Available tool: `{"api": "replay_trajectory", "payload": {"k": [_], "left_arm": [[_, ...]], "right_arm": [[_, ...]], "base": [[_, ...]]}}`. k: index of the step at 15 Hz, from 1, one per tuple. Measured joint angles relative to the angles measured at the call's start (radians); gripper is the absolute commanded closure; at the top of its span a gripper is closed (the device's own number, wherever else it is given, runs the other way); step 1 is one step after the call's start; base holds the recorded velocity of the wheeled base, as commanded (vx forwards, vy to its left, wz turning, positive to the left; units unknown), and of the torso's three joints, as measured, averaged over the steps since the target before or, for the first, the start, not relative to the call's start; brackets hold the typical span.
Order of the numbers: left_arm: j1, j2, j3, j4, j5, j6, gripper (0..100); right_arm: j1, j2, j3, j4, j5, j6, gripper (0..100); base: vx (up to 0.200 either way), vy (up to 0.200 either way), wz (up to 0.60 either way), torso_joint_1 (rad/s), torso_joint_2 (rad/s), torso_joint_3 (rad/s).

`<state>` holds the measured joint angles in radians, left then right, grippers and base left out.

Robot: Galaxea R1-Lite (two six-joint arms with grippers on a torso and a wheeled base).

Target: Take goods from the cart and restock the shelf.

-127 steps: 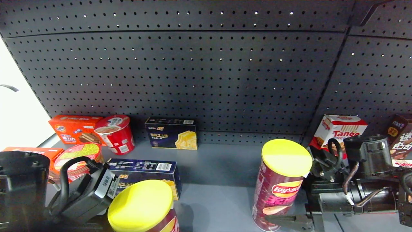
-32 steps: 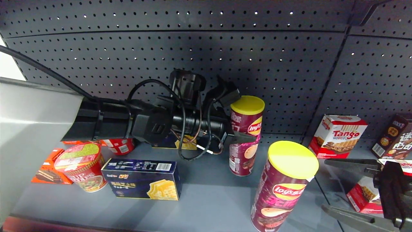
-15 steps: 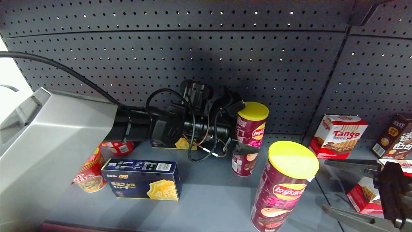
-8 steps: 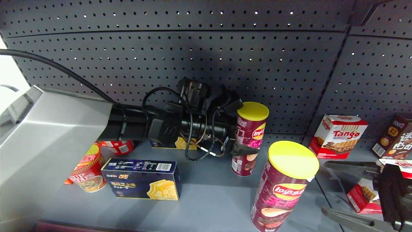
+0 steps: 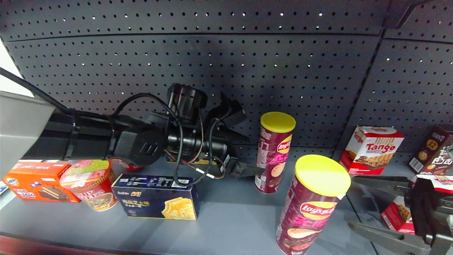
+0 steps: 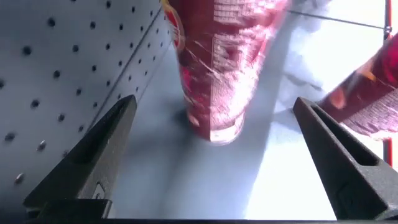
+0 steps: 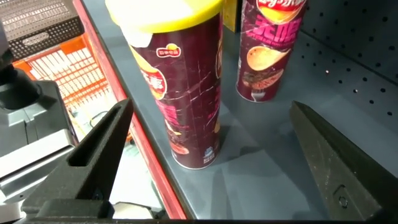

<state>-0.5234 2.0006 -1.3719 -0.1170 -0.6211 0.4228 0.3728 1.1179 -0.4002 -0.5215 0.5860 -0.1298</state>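
Two maroon chips cans with yellow lids stand upright on the grey shelf (image 5: 233, 219). The rear can (image 5: 275, 152) is near the pegboard, and the front can (image 5: 313, 203) is near the shelf edge. My left gripper (image 5: 247, 154) is open just left of the rear can, clear of it. In the left wrist view the rear can (image 6: 224, 68) stands beyond the open left gripper (image 6: 214, 104). My right gripper (image 5: 371, 209) is open to the right of the front can. The right wrist view shows the front can (image 7: 180, 87) and rear can (image 7: 270, 43) ahead of the open right gripper (image 7: 211, 109).
A navy cracker box (image 5: 157, 196), a cup of noodles (image 5: 90, 184) and an orange box (image 5: 35, 180) sit at the left. Wafer boxes (image 5: 375, 148) and a brown box (image 5: 433, 148) stand at the right. The orange cart basket (image 7: 43, 62) lies below the red shelf edge.
My left gripper has let go of the rear can and drawn back to the left; the can stays standing by the pegboard. The right gripper has risen and shifted.
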Motion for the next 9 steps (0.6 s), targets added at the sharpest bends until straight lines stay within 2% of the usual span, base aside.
{"api": "replay_trajectory", "payload": {"k": [2,5,9], "left_arm": [[-0.009,-0.025,0.02,0.0,0.052,-0.001,0],[-0.024,-0.039,0.029,0.001,0.069,-0.007,0],[-0.059,-0.042,0.039,0.0,0.143,-0.016,0]], "right_arm": [[0.0,0.011,-0.004,0.0,-0.003,0.0,0],[-0.004,0.019,-0.006,0.001,-0.005,0.001,0],[-0.028,0.041,-0.022,0.002,-0.006,0.001,0]], "base": [[0.0,0.0,0.0,0.0,0.0,0.0],[0.0,0.0,0.0,0.0,0.0,0.0],[0.0,0.0,0.0,0.0,0.0,0.0]]}}
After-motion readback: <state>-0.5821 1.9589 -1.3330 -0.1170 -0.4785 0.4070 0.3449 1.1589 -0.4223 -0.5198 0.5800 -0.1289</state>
